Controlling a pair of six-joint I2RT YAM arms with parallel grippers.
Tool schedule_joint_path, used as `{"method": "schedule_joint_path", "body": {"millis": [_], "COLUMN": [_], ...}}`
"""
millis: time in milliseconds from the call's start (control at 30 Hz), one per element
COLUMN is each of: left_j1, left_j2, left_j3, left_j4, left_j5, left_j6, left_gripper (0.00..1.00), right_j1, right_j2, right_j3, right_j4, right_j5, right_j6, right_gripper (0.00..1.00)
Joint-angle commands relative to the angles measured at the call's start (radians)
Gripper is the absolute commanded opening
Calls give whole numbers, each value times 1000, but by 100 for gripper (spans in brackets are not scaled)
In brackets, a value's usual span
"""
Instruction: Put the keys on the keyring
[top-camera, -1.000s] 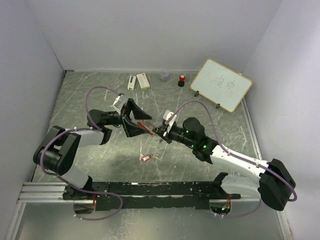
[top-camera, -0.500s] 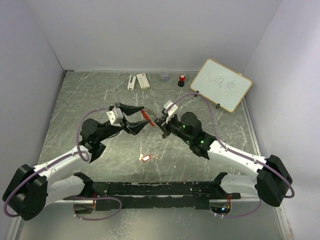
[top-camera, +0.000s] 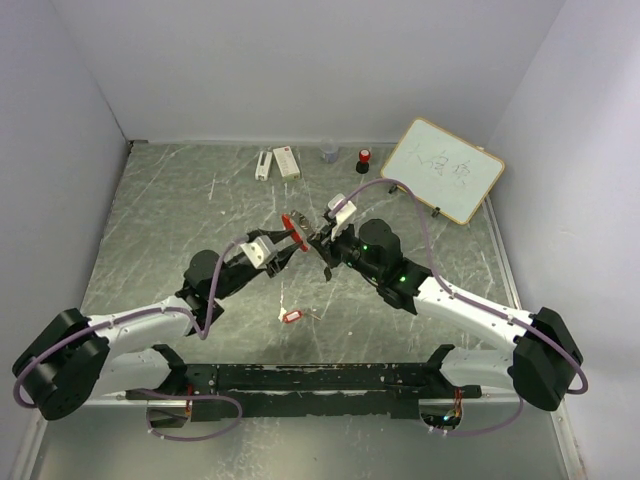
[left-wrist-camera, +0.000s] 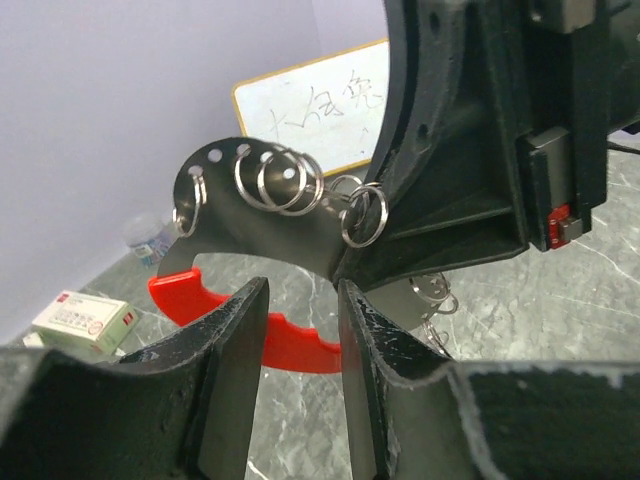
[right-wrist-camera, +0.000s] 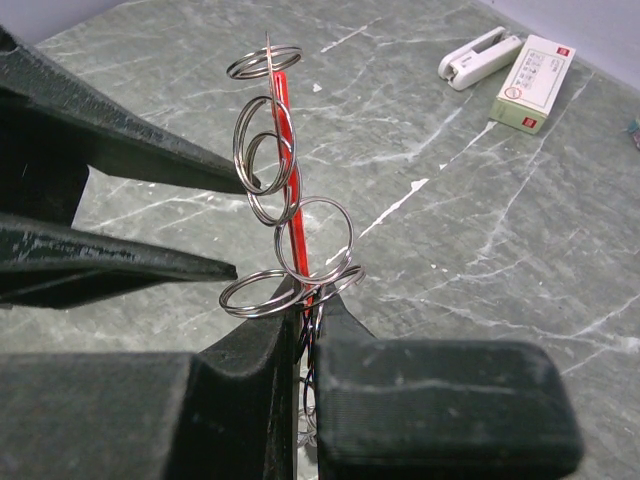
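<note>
My right gripper (top-camera: 322, 238) (right-wrist-camera: 313, 300) is shut on the keyring (top-camera: 296, 223) and holds it above the table. In the right wrist view the keyring (right-wrist-camera: 290, 150) stands edge-on with several silver rings. Its grey curved piece (left-wrist-camera: 235, 215) and red fob (left-wrist-camera: 290, 345) face the left wrist camera. My left gripper (top-camera: 288, 243) (left-wrist-camera: 303, 290) sits just left of it, jaws part open with a narrow gap, the fob crossing just beyond the tips, nothing pinched. One of the keys, with a red tag (top-camera: 292, 316), lies on the table nearer the arm bases.
At the back stand a tilted whiteboard (top-camera: 443, 170), a white stapler (top-camera: 263, 164), a white box (top-camera: 287, 162), a small clear cup (top-camera: 329, 153) and a red-capped black cylinder (top-camera: 364, 159). Walls close in the table on three sides.
The left arm swung round and its gripper stayed by the keyring while its jaws narrowed from wide open. The right gripper carried the keyring a little toward the back.
</note>
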Motion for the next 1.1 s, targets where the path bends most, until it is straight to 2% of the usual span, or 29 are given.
{"method": "schedule_joint_path", "body": {"millis": [0,167,400,533,1067], "left_j1": [-52,-110,-156,-167,-179], "left_j2": [31,80,112,128,181], "left_j3": [-20,-57,-72,-96,-78], "left_j4": [152,278,345,439,472], "left_j5": [-52,-40,-95,-138,-131], "left_j6": [113,203,254,272,318], "left_gripper": [45,47,40,37,36], "right_j1": [-2,-3,-2,-3,-2], "right_j2": [-13,-14,-19,-14,-12], "right_j3": [28,27,24,22,19], "right_j4": [7,3,6,6,17], "right_j5": [3,2,-4,-13,-42], "right_j6": [20,24,24,27,34], "right_gripper": [0,0,0,0,0]}}
